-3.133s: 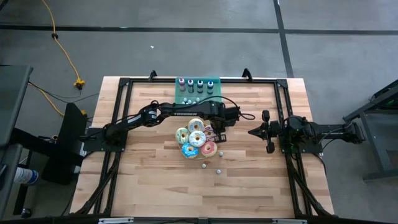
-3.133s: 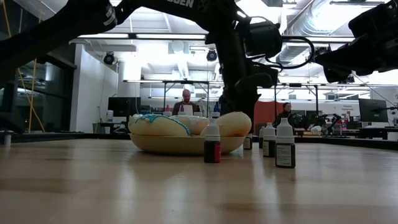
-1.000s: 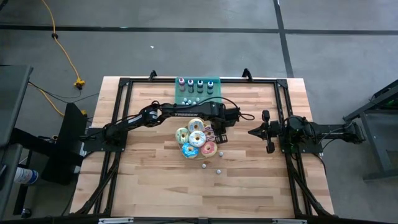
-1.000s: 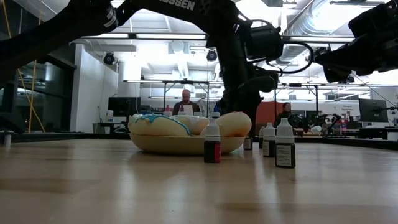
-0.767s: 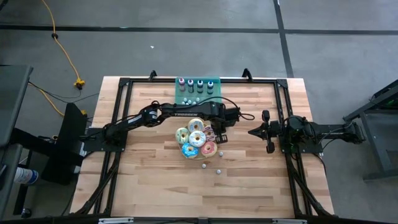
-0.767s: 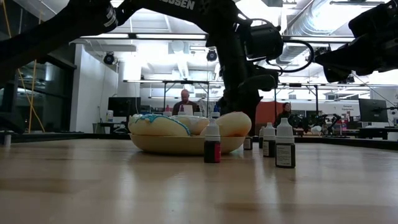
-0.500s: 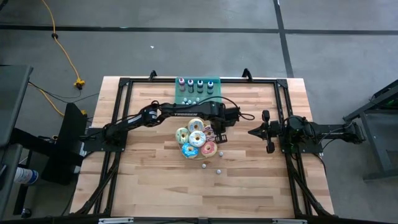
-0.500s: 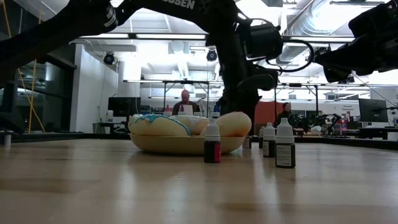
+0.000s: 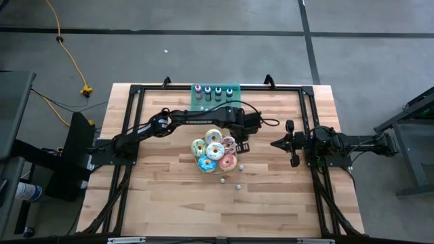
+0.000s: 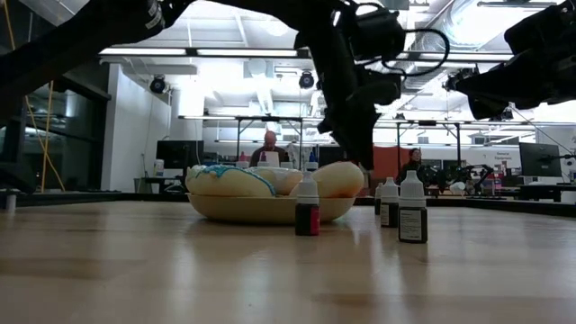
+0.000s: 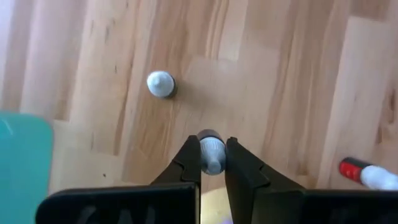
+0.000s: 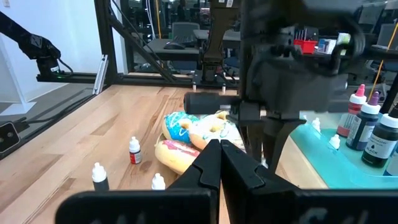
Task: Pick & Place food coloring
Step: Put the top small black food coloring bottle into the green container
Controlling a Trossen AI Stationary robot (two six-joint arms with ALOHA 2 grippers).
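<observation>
Food coloring bottle (image 11: pixel 211 151) between left gripper (image 11: pixel 212 155) fingers

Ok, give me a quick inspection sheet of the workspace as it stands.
Surface: wooden table, inside a black frame.
Job's things: one small bottle held; loose bottles beside the donuts; more on the teal tray.
Clutter: bowl of frosted donuts mid-table.
Grippers: left gripper shut on the small bottle above the table; right gripper shut, empty, waiting on the table's right side.
Cables: yellow cable on the floor.
Surroundings: person seated behind the table.
</observation>
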